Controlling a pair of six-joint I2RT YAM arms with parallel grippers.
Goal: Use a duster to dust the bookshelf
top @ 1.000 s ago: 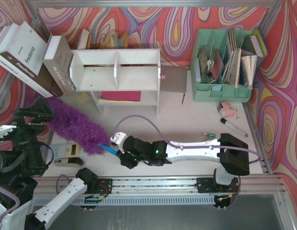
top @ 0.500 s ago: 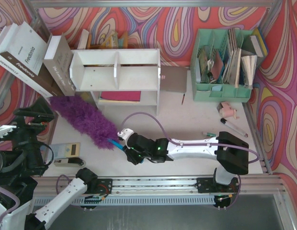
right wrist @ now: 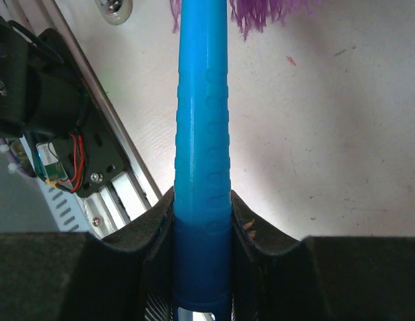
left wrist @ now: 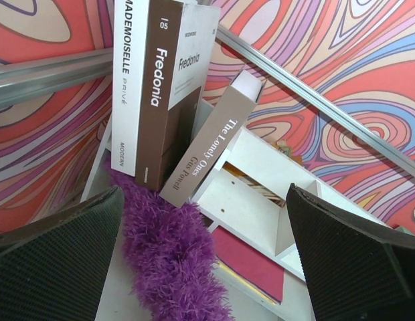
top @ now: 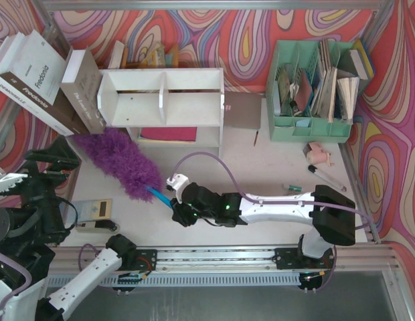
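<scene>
The white two-tier bookshelf (top: 164,100) stands at the back left; it also shows in the left wrist view (left wrist: 261,200). The purple duster (top: 120,162) lies slanted on the table, its far tip at the shelf's lower left corner. Its blue handle (top: 157,195) points down-right. My right gripper (top: 173,204) is shut on the handle (right wrist: 202,134), with the jaws (right wrist: 202,227) pressed on both sides. My left gripper (top: 52,159) is open and empty, left of the duster head (left wrist: 171,254), which shows between its fingers (left wrist: 202,200).
Three large books (top: 40,73) (top: 84,87) lean against the shelf's left side. A red book (top: 167,134) lies in the lower tier. A mint-green organizer (top: 318,87) stands at the back right. A marker (top: 326,177) and a small device (top: 94,209) lie on the table.
My right gripper has carried the duster slightly toward the shelf. The purple head has swung closer to the shelf's lower left corner. The left arm has barely moved.
</scene>
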